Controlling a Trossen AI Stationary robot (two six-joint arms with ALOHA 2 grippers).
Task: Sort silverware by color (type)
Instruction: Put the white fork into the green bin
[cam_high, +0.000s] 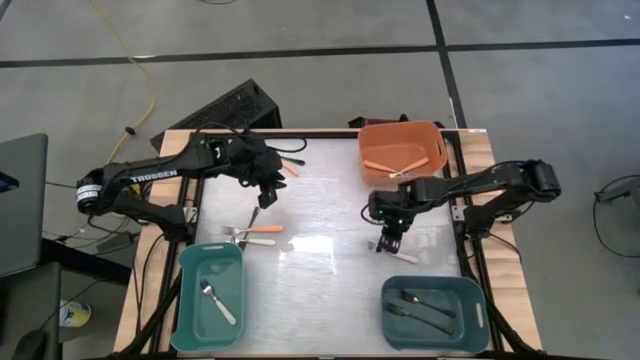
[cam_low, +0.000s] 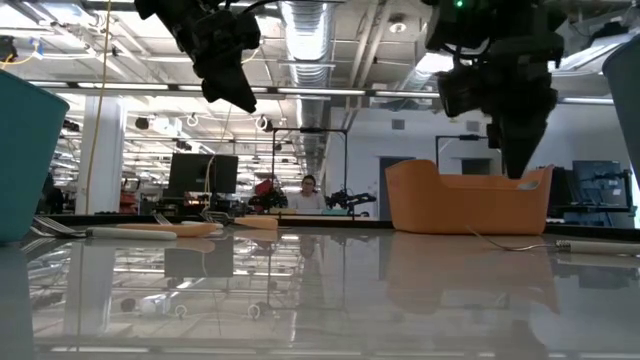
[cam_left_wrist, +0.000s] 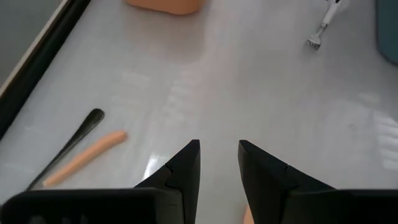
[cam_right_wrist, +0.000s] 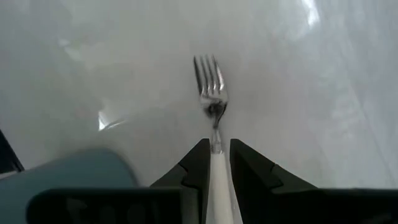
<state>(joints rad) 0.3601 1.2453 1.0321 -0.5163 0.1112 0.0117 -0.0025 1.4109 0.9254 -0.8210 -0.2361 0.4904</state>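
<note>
High view, right pincer (cam_high: 389, 237): hangs over the middle-right of the surface (cam_high: 320, 210), with the white-handled fork (cam_high: 392, 251) right under it.
High view, left pincer (cam_high: 268, 193): over the upper-left part of the surface; just below it lie an orange-handled fork (cam_high: 252, 231) and a second piece beside that one.
High view, bins: orange bin (cam_high: 402, 150) directly beyond the right pincer, holding orange-handled pieces; dark teal bin (cam_high: 433, 314) nearer than it, holding black-handled pieces; lighter teal bin (cam_high: 209, 290) below the left pincer, holding one white-handled fork.
High view, other things: a black-handled piece (cam_high: 291, 160) and an orange one at the far edge beside the left arm.

Low view, pincers: both hang above the surface. The orange bin (cam_low: 465, 197) stands behind the right one.
Low view, background: a person sits far off in the room.

Left wrist view, left pincer (cam_left_wrist: 219, 152): fingers apart with bare surface between them, gripping nothing.
Left wrist view, nearby: an orange handle (cam_left_wrist: 85, 157) and a black-handled spoon (cam_left_wrist: 73, 140) lie off to one side; the white-handled fork (cam_left_wrist: 323, 28) lies far ahead.

Right wrist view, right pincer (cam_right_wrist: 216, 149): fingers close on either side of the white handle (cam_right_wrist: 219, 186), the fork's tines pointing away; whether they press it I cannot tell.
Right wrist view, obstruction: a teal bin wall (cam_right_wrist: 74, 171) beside the pincer.
</note>
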